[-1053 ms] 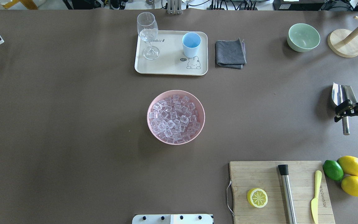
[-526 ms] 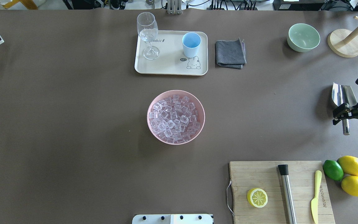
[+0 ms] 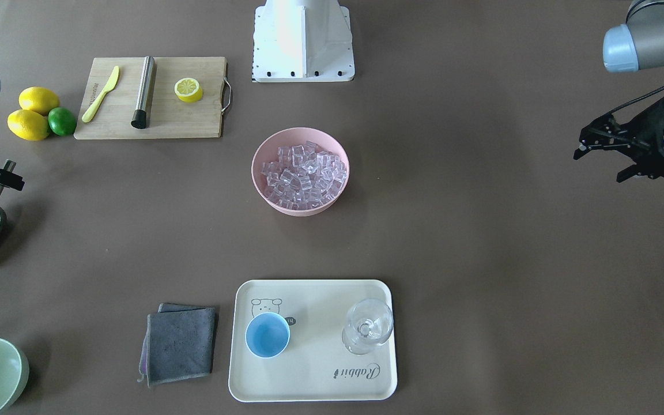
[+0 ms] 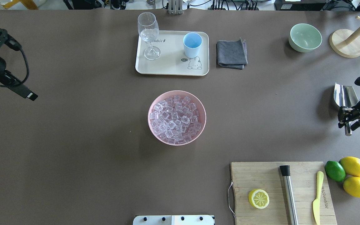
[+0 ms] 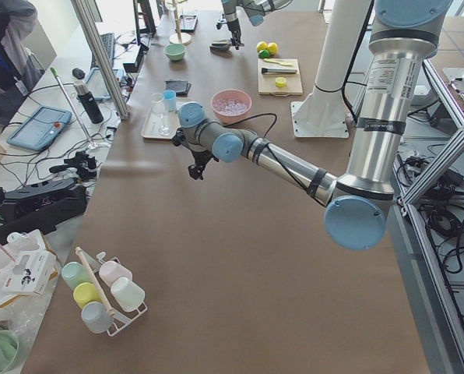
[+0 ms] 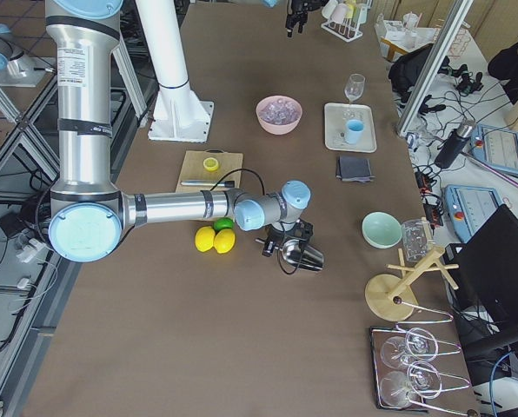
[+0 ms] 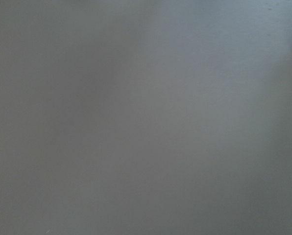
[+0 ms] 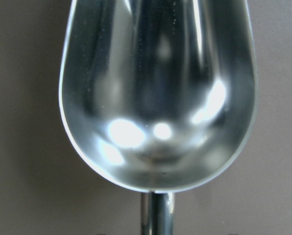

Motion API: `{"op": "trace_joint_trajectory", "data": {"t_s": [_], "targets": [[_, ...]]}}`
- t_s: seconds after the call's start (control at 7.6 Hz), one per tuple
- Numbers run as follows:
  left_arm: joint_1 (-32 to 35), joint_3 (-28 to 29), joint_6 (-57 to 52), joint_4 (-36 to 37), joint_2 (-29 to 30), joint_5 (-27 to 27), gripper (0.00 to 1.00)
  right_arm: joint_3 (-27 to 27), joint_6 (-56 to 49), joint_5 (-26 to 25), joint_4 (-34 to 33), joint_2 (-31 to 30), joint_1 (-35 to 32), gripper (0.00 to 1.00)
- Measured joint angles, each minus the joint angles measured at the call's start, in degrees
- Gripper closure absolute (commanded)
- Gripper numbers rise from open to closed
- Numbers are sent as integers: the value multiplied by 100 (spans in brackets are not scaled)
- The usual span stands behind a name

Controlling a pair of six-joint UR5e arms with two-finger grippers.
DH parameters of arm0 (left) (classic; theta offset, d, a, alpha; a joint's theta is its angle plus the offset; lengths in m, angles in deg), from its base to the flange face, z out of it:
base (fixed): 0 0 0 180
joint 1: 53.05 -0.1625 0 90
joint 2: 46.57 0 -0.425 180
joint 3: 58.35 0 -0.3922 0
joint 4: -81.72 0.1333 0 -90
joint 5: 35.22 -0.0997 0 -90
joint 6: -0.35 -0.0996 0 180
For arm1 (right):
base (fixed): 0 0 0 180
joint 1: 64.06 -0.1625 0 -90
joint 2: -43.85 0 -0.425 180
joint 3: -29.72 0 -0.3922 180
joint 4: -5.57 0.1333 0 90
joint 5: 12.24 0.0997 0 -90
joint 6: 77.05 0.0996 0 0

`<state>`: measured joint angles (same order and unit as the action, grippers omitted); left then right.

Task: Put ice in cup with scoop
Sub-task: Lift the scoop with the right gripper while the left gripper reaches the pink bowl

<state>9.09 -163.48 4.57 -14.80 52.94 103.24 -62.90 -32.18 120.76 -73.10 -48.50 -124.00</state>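
The steel scoop (image 4: 342,93) lies on the table at the far right, its bowl filling the right wrist view (image 8: 156,88). My right gripper (image 4: 348,122) is low over the scoop's handle, one jaw on each side, still more than half open. The ice (image 4: 177,117) fills a pink bowl (image 4: 177,92) at mid table. The light blue cup (image 4: 192,42) stands upright on a cream tray (image 4: 170,64) at the far side. My left gripper (image 3: 600,161) hovers open and empty above bare table on the left. The left wrist view shows only table.
A wine glass (image 4: 148,34) shares the tray, with a grey cloth (image 4: 231,53) beside it. A green bowl (image 4: 305,37) and a wooden stand (image 4: 347,43) are at the far right. A cutting board (image 4: 261,175) with a lemon half, steel cylinder and knife sits near right, beside lemons (image 4: 355,167).
My right gripper's jaws have drawn closer together around the scoop handle. The scoop has not moved. My left arm has come into the overhead view at the left edge.
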Motion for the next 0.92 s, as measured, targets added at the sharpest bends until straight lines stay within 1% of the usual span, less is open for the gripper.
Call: {"op": "trace_joint_trajectory", "data": {"t_s": [0.26, 0.39, 0.53, 0.66, 0.92], "targets": [[-783, 2, -4, -639, 270, -32, 2, -6, -14, 2, -5, 18, -3, 100], [-1150, 27, -6, -1033, 320, -44, 2, -79, -84, 2, -28, 17, -7, 100], [-1430, 50, -4, -1270, 434, -77, 2, -212, -158, -4, -72, 8, -18, 100], [-1646, 88, -3, -1395, 614, -105, 2, -441, -221, -43, -274, 10, -40, 100], [-1925, 281, -21, -1768, 906, -129, 2, -1027, -685, -287, -1146, 91, -71, 100]]}}
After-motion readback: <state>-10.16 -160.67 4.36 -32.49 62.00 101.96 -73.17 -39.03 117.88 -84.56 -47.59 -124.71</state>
